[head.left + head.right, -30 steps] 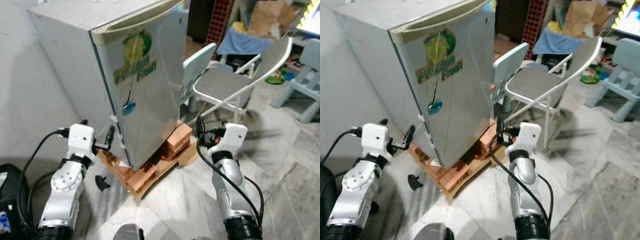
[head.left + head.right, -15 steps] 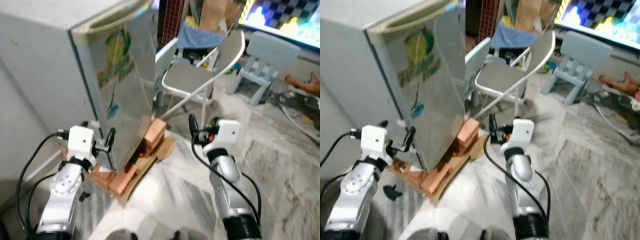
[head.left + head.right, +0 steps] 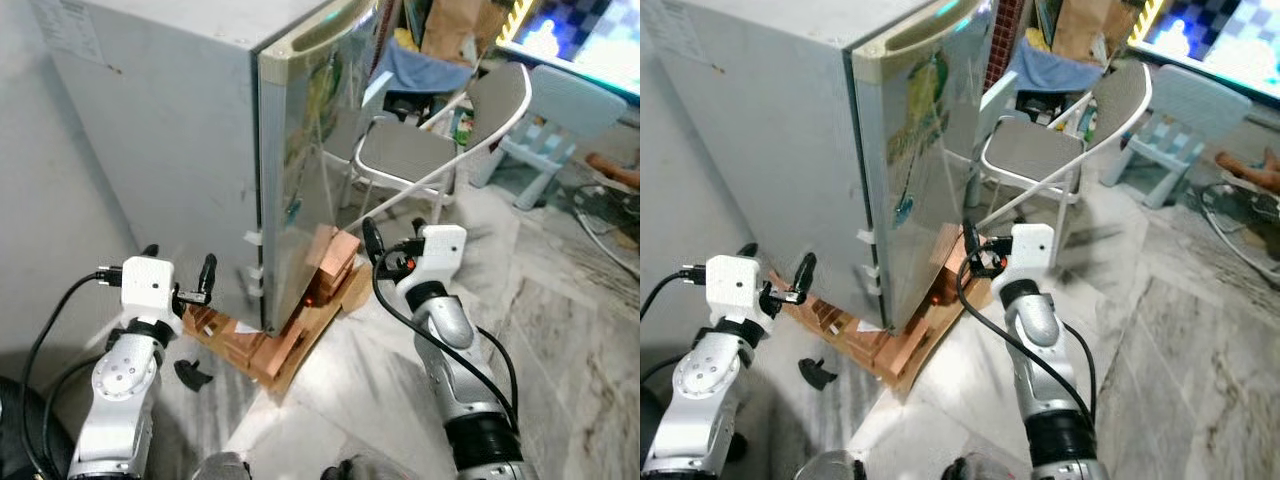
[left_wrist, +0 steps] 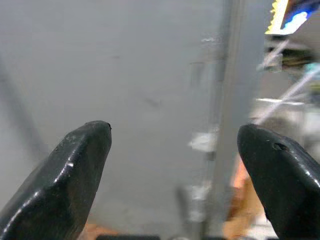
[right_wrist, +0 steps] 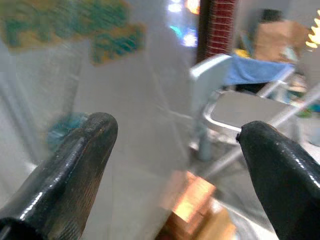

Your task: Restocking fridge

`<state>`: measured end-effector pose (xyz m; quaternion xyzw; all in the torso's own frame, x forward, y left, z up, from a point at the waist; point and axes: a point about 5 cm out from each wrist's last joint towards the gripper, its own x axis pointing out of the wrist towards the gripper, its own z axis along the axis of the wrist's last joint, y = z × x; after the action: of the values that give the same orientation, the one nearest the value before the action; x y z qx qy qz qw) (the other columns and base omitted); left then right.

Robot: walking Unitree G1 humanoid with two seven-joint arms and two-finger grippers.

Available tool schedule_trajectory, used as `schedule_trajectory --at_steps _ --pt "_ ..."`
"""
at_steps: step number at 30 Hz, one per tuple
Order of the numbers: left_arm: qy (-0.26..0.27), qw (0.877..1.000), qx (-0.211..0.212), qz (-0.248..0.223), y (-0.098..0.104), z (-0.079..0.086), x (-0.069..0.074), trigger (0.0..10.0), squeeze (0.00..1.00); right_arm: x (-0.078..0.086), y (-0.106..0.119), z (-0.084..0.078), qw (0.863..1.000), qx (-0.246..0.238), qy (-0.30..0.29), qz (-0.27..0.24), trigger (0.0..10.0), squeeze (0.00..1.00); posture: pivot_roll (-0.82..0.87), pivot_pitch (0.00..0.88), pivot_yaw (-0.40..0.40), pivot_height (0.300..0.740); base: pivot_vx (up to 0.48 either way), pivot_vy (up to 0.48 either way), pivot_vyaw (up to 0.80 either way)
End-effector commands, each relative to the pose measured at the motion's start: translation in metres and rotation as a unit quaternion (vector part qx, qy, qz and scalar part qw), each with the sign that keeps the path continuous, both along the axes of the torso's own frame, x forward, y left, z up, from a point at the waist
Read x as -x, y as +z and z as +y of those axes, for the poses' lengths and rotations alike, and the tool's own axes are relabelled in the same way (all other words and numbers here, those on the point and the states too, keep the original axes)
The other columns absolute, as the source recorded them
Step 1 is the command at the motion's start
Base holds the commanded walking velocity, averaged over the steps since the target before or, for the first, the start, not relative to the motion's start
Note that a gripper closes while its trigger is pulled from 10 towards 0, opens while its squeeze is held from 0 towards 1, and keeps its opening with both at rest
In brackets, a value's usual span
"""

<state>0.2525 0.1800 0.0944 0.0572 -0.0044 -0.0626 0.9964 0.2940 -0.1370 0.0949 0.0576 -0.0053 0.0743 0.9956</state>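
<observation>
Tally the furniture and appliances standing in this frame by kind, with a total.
Fridge: 1
Grey folding chair: 1
Pale blue plastic chairs: 2, one behind the fridge and one by the screen
Total: 4

A lived-in home; a small fridge (image 3: pixel 250 150) propped on bricks (image 3: pixel 325 265), a folding chair (image 3: pixel 420 150), a child's plastic chair (image 3: pixel 570 110), marble floor (image 3: pixel 560 330).
</observation>
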Motion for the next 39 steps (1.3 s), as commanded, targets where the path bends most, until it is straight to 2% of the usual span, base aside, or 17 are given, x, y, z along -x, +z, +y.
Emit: schedule_trajectory --at_steps 1,15,23,25,27,33,39 --pt "-0.018 1.000 0.002 -0.011 0.005 -0.004 0.001 10.0 0.00 -0.001 0.002 -0.003 1.000 -0.003 -0.003 0.000 10.0 0.00 0.13 0.053 -0.116 0.740 0.000 0.000 -0.80" --pt "-0.027 0.999 0.011 -0.019 0.008 -0.008 0.003 10.0 0.00 -0.003 0.001 0.000 1.000 -0.002 0.001 0.002 10.0 0.00 0.14 0.056 -0.111 0.740 0.407 0.000 -0.15" --pt "-0.020 0.999 0.029 -0.020 0.008 -0.007 0.004 10.0 0.00 -0.003 0.000 0.000 1.000 -0.002 0.002 0.003 10.0 0.00 0.14 0.058 -0.111 0.740 0.000 0.000 -0.71" --pt "-0.018 0.999 0.033 -0.020 0.009 -0.006 0.004 10.0 0.00 -0.002 0.001 0.003 1.000 0.010 0.012 -0.002 10.0 0.00 0.14 0.060 -0.111 0.740 0.000 0.000 -0.48" --pt "-0.008 0.999 0.046 -0.014 0.009 0.001 0.001 10.0 0.00 0.000 0.002 0.014 0.998 0.042 0.044 -0.014 10.0 0.00 0.14 0.060 -0.115 0.740 0.000 0.000 -0.80" --pt "-0.002 0.999 0.037 -0.019 0.010 0.003 0.000 10.0 0.00 -0.001 0.001 0.009 0.999 0.024 0.031 -0.004 10.0 0.00 0.14 0.063 -0.114 0.740 0.000 0.000 -0.80" --pt "-0.003 0.999 0.041 -0.016 0.009 0.001 -0.001 10.0 0.00 -0.001 0.001 0.009 0.999 0.027 0.031 -0.006 10.0 0.00 0.13 0.069 -0.113 0.740 0.000 0.000 0.00"
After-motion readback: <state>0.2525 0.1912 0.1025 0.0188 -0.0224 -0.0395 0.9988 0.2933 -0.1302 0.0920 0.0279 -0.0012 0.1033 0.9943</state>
